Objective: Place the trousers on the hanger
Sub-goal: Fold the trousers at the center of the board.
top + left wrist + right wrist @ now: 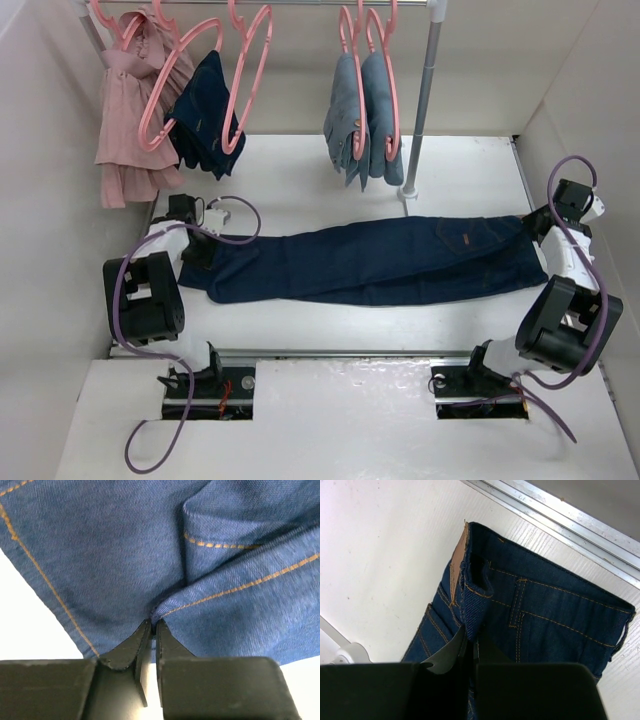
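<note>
Trousers (370,262) — tan waist label (458,562), unreadable

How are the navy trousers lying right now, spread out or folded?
Spread: the trousers lie full length on the table, not hung. The left fingers pinch the leg end, the right fingers the waistband.

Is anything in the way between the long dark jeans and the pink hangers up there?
Nothing big. The left gripper and right gripper both pinch the trousers. Only the rack pole stands just behind their middle part, to the right of the pink hanger.
</note>
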`<act>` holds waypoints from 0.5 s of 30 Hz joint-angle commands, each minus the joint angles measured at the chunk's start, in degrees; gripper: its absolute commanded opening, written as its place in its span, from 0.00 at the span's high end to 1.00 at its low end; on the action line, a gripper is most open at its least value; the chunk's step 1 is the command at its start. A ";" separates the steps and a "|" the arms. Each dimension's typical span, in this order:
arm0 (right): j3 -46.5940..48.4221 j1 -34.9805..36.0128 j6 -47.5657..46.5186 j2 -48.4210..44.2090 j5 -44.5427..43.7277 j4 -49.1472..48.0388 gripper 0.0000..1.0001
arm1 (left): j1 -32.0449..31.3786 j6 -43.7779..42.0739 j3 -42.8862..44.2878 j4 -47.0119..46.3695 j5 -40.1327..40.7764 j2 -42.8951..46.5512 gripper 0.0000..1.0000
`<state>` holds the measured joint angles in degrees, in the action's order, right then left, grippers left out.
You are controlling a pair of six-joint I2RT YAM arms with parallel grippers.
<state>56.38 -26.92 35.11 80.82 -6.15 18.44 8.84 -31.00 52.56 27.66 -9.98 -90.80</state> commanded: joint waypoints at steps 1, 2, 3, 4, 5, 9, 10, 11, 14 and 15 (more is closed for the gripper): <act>0.13 0.29 -0.75 -3.03 -1.85 -2.44 1.00 | 0.21 -0.20 1.84 4.59 2.24 3.17 1.00; 0.13 0.29 -0.75 -3.03 -2.45 -2.44 1.00 | 0.21 -0.20 3.59 5.38 3.64 4.05 1.00; 0.13 0.29 -0.75 -3.03 -2.46 -2.44 1.00 | 0.73 -0.20 4.48 6.00 4.17 5.54 1.00; 0.13 0.29 -0.75 -3.03 -2.46 -2.44 1.00 | 0.74 -0.20 5.36 6.79 4.70 6.16 1.00; 0.13 0.29 -0.75 -3.03 -2.46 -2.44 1.00 | 1.26 -0.20 6.32 7.66 6.10 6.69 1.00; 0.13 0.29 -0.75 -3.03 -2.99 -2.44 1.00 | 1.97 -0.20 7.65 12.85 18.91 7.83 1.00; 0.13 0.29 -0.75 -3.03 -3.51 -2.44 1.00 | 2.58 -1.24 6.78 12.86 22.60 7.84 1.00; 0.13 0.29 -0.75 -3.03 -3.52 -2.44 1.00 | 3.54 -1.95 5.99 12.86 26.11 8.44 1.00; 0.13 0.29 -0.75 -3.03 -3.52 -2.44 1.00 | 6.61 -3.80 3.79 12.34 33.96 10.20 1.00; 0.13 0.29 -0.75 -2.51 -3.52 -2.44 1.00 | 7.15 -3.80 3.78 12.33 33.36 10.82 1.00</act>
<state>56.29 -26.92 35.11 79.75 -7.29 18.70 13.56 -32.60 57.49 37.36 13.17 -82.65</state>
